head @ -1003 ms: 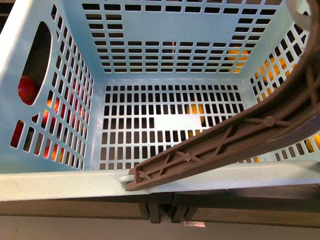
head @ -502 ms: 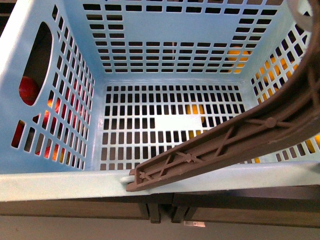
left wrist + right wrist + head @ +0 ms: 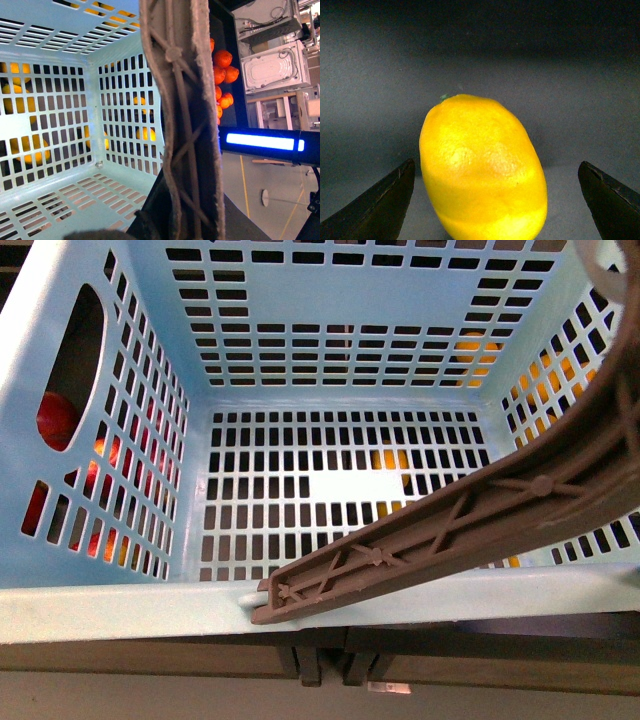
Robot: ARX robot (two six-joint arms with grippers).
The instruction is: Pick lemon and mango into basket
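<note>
basket (image 3: 120,605) fills the front view, mint-green with slotted walls, and sits close against the robot's body. its brown ribbed handle (image 3: 450,525) is folded down, slanting from the near rim up toward the right wall.

lemon (image 3: 482,170) lies on a dark grey surface in the right wrist view. it is on its side and slants a little, with a small green stem nub at the top.

right gripper (image 3: 496,163) is spread wide. one dark fingertip (image 3: 385,200) sits on each side of the lemon, both clear of the skin.

left gripper (image 3: 107,234) shows only as a dark blurred edge in its wrist view. the handle runs right past the lens there. i cannot tell how its fingers stand.

mango: yellow-orange shapes (image 3: 475,350) show through the right wall slots, too chopped up by the slots to say which is it.

red fruit (image 3: 55,420) shows through the oval cutout in the left wall.

tangerines (image 3: 222,70) are piled beyond the handle, outside the basket. a blue light bar (image 3: 260,141) glows beside them.
</note>
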